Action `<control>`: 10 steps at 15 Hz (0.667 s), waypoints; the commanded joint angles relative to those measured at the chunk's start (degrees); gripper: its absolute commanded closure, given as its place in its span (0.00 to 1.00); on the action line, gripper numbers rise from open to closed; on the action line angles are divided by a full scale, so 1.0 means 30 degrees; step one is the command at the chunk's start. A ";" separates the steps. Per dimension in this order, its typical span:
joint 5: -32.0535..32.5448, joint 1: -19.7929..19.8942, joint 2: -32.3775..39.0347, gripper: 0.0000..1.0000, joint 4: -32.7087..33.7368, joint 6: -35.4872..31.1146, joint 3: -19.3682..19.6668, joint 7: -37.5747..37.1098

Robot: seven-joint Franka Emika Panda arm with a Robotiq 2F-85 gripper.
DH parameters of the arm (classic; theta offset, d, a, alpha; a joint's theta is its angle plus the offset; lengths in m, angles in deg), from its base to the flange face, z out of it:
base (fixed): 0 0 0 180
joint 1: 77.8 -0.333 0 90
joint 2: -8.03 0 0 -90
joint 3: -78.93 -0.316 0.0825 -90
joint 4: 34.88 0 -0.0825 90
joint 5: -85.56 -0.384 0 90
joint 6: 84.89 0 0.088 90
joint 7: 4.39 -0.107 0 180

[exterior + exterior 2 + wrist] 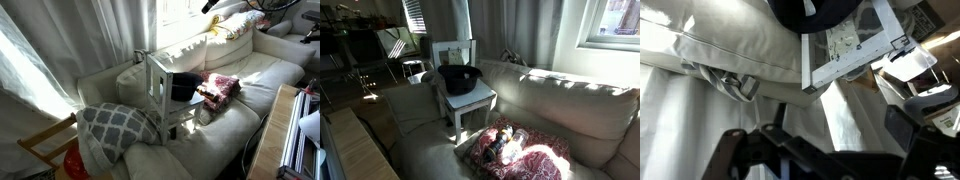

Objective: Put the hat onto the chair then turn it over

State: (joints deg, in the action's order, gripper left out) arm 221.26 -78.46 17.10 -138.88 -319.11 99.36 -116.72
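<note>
In an exterior view the chair [155,75] stands on the cushions of a pale sofa [250,65], its slatted back away from the window; the hat [183,87] lies on its seat as a dark lump, and a red-patterned cloth [220,87] lies just beside the chair on the same cushion; the tool does not show clearly here. In an exterior view from the front the hat [460,78] fills most of the seat of the chair [452,52], with its rim close to the seat edges; it may be lying crown down with the opening upward, but it is too dark to be sure, so I cannot judge whether the turning-over is done. In the wrist view the tool [825,150] hangs above the sofa cushion off a corner of the chair [850,60]; its two dark fingers look spread wide with nothing between them, so it appears empty; the hat [805,12] shows only as a black edge at the top of the picture. Several things could go wrong from here: the chair rests on soft cushions, so a sideways push on the hat or seat could rock or topple it; the hat is about as wide as the seat, so a flip made off-centre could slide it over the edge towards the cloth; a thin pinch on the narrow brim could slip; a descending finger could catch the slatted back.
</note>
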 commanded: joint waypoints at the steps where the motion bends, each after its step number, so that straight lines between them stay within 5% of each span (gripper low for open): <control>1: 0.2564 0.0465 0.0764 0.00 0.1753 -0.1561 -0.1019 -0.1042; 4: 0.4486 0.0334 0.0965 0.00 0.2419 -0.2631 -0.1386 -0.1060; 5: 0.3044 -0.2601 0.1850 0.00 0.2532 -0.3175 0.2421 0.0894; 6: 0.3052 -0.0352 0.0606 0.00 0.1708 -0.2085 -0.0369 -0.0191; 10: 0.2876 -0.0624 0.0733 0.00 0.1770 -0.2176 -0.0089 -0.0040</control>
State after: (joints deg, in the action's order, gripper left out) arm 229.89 -80.33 19.30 -133.58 -325.64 99.09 -116.84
